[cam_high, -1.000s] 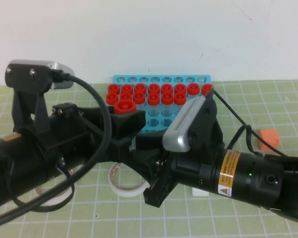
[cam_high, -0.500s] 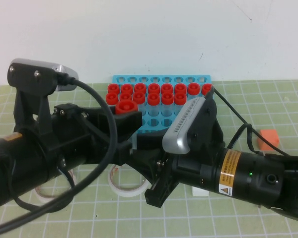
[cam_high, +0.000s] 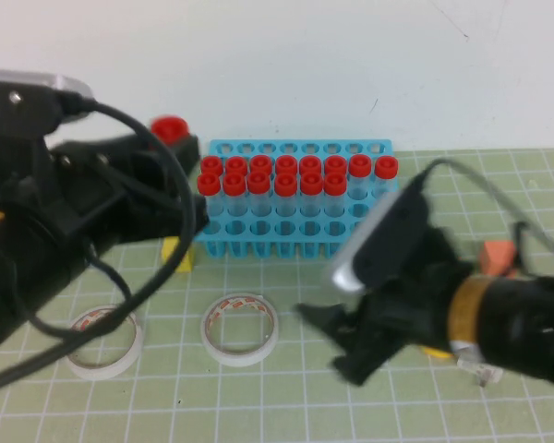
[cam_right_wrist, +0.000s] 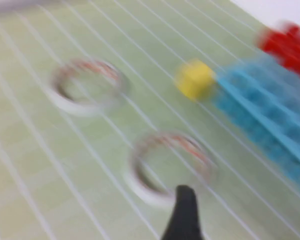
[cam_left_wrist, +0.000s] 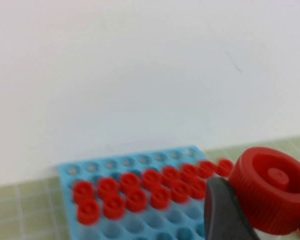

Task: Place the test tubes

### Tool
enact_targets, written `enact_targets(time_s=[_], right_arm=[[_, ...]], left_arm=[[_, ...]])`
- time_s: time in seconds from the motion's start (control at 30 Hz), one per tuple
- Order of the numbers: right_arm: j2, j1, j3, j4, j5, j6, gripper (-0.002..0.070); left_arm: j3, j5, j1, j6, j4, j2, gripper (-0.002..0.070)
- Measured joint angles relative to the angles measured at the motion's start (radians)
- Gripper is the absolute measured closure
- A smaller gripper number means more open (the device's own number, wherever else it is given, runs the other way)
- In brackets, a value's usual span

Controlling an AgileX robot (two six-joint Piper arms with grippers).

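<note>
1. My left gripper was clamped on the test tube, its red cap standing proud above my fingers. It had tightened within the last second.
2. A second earlier that tube sat between my two grippers, out in front of the rack. Since then my left gripper had carried it up and away to its own outer side, alone.
3. I judged the handover done. The tube was mine on the left, but it was not yet in a hole.
4. The blue rack stood just beside my left gripper, on its inner side and a little lower. The racked tubes filled its far rows, and the near rows were still free.
5. A yellow block lay below the left gripper, near the rack's corner.
6. My right gripper had pulled back well clear, low over the mat next to a tape roll. Its jaws were spread with nothing between them.
</note>
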Motion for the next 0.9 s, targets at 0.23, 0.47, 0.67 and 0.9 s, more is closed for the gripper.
enact_targets(time_s=[0.23,0.47,0.67,0.9], right_arm=[[-0.224,0.000,0.000,-0.001,0.477,-0.013,0.0414],[-0.455,0.000,0.000,0.037,0.790,-0.108,0.0661],[-0.627,0.000,0.000,0.094,0.984,-0.199,0.0675],[-0.795,0.000,0.005,0.311,1.114,-0.438,0.0676]], left_arm=[[-0.050,-0.053,0.000,-0.307,0.393,0.112,0.0403],[-0.123,-0.048,0.014,-0.754,0.808,0.259,0.0403],[-0.230,0.047,0.049,-1.069,1.189,0.362,0.0403],[-0.298,0.009,0.065,-1.430,1.542,0.442,0.0403]])
